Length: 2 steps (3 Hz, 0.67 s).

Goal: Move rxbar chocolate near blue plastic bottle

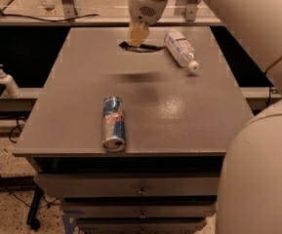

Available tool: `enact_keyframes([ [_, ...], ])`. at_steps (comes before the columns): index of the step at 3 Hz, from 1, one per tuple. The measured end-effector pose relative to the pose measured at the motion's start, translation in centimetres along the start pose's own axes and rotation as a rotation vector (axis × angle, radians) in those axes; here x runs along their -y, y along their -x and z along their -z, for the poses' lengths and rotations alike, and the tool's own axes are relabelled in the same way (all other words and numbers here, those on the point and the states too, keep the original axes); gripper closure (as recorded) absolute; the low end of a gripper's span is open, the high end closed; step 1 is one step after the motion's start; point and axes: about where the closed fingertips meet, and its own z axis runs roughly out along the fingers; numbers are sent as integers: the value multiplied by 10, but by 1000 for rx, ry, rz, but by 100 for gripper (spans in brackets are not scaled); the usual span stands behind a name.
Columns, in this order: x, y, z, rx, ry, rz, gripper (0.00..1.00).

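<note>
My gripper (137, 37) hangs over the far middle of the grey table (189, 116). It is shut on the rxbar chocolate (145, 47), a flat black bar held level above the table with its shadow on the surface in front. The blue plastic bottle (179, 48), clear with a white cap and a white and blue label, lies on its side just right of the bar, cap toward the front right. The bar's right end is close to the bottle.
A blue and silver drink can (113, 123) lies on its side near the table's front edge. My large white arm (257, 130) fills the right side. A white pump bottle (6, 81) stands on a lower shelf at the left. Drawers sit under the table.
</note>
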Motion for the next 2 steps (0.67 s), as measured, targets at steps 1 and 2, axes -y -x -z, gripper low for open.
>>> enact_keyframes([
  [1,-6,-44,35,-28,-71,-57,100],
  [2,-21,-95,63,-49,-129,-118,100],
])
